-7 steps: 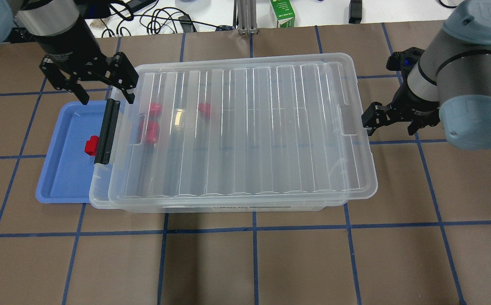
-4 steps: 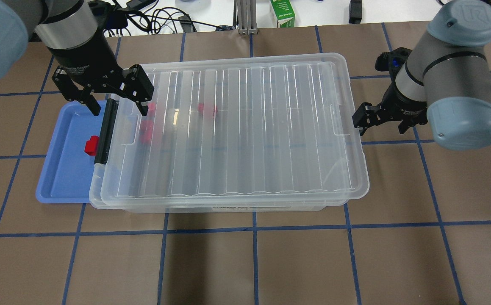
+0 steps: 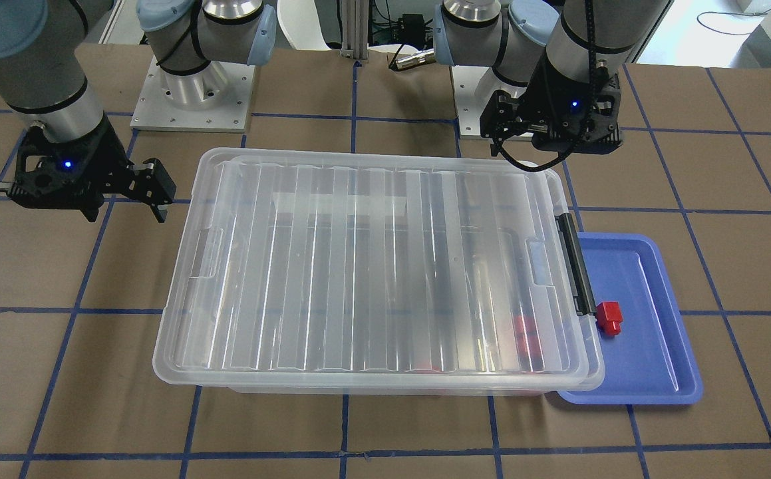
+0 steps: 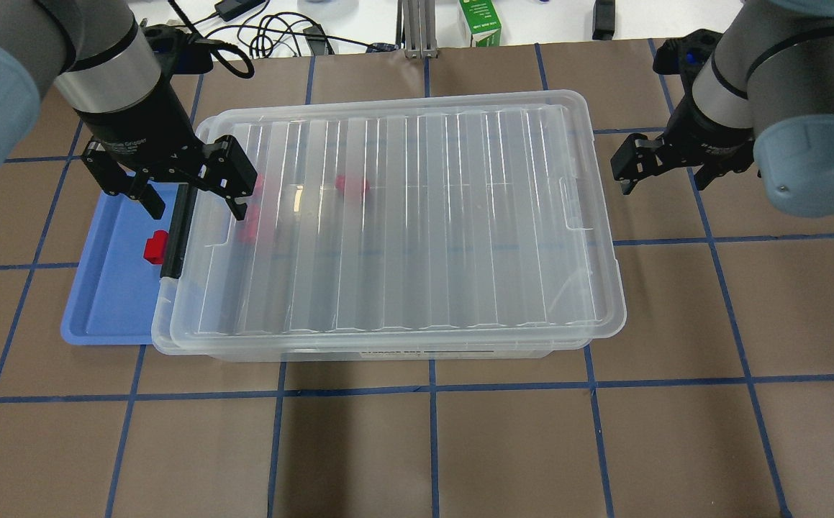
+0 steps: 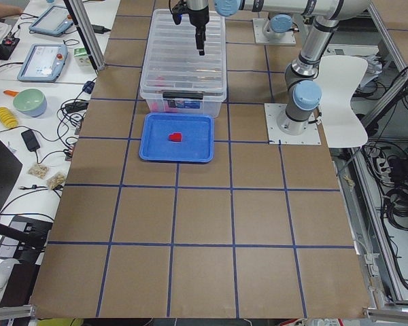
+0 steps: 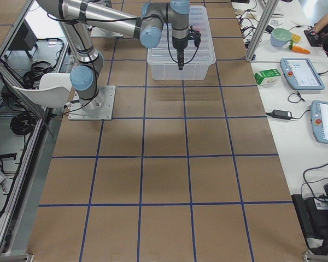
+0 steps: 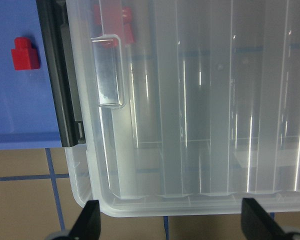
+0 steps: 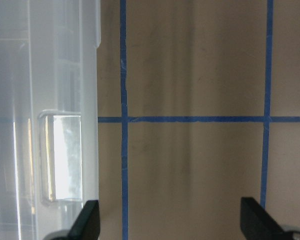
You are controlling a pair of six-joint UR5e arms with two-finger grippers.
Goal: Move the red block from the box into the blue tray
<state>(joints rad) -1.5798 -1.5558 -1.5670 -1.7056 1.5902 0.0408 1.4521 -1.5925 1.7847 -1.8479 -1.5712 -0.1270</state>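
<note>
Bright, even light from overhead. White glare streaks run along the box (image 4: 402,216) ribs. Faint soft shadows cross the counter (image 4: 676,446). Wrist views are slightly soft.

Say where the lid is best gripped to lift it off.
Likely the lid at its short ends: left end effector down onto the recessed tab by the tray, right end effector onto the opposite tab. It is wide, flat and thin, so a single-end hold would probably tilt it.
</note>
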